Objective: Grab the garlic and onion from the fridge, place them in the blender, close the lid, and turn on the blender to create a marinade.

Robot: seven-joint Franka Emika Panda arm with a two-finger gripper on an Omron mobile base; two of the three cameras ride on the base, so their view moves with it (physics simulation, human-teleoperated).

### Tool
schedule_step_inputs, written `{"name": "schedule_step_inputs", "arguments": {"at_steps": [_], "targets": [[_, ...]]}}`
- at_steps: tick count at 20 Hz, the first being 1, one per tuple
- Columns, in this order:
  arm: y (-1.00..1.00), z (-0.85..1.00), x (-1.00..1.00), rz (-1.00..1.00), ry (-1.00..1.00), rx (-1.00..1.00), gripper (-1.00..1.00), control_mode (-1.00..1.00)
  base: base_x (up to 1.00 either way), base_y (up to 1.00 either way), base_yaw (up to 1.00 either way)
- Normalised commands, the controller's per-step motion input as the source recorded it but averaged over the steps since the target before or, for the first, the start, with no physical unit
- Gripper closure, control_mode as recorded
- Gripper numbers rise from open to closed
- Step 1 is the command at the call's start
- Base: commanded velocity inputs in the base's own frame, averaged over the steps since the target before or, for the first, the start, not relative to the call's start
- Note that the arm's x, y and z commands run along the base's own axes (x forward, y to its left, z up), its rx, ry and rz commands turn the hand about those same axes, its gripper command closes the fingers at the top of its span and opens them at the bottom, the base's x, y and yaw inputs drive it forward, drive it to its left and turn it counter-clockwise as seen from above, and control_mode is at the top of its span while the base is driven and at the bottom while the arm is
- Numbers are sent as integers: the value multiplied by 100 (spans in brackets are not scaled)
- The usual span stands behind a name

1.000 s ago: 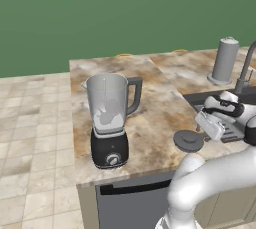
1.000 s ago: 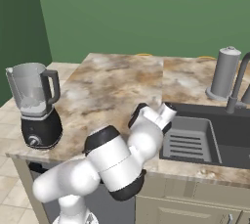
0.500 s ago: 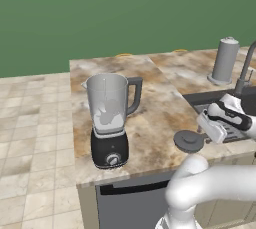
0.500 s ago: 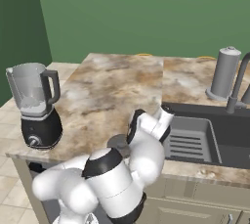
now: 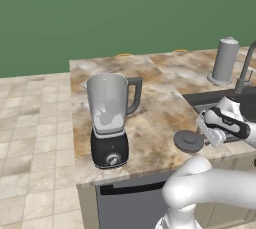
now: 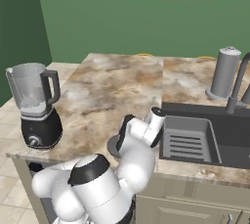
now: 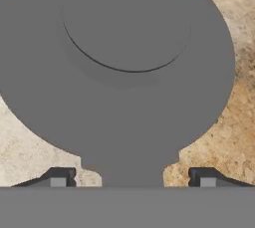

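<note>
While claw (image 7: pixel 129 178) straddles lid (image 7: pixel 114 57), blender (image 5: pixel 111 118) stands apart.

a kitchen, marble-look counter (image 5: pixel 155 118), sink (image 6: pixel 195 137) with faucet (image 5: pixel 245 70), blender (image 5: pixel 111 118), tiled floor (image 5: pixel 35 123)

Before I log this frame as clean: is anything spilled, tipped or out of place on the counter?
Nothing spilled or tipped. The lid lies flat on the counter, off the upright blender, whose jar mouth is uncovered. The end effector is just above the lid.
</note>
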Motion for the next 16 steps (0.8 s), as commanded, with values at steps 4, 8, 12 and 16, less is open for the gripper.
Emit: {"name": "schedule_step_inputs", "arguments": {"at_steps": [4,8,12,16], "targets": [[47,-32,0,0,0,-10,100,-100,0,0,0],[19,-25,0,1,4,-6,100,-100,0,0,0],[7,5,-4,0,0,0,100,-100,0,0,0],[12,19,-2,-1,0,0,100,-100,0,0,0]]}}
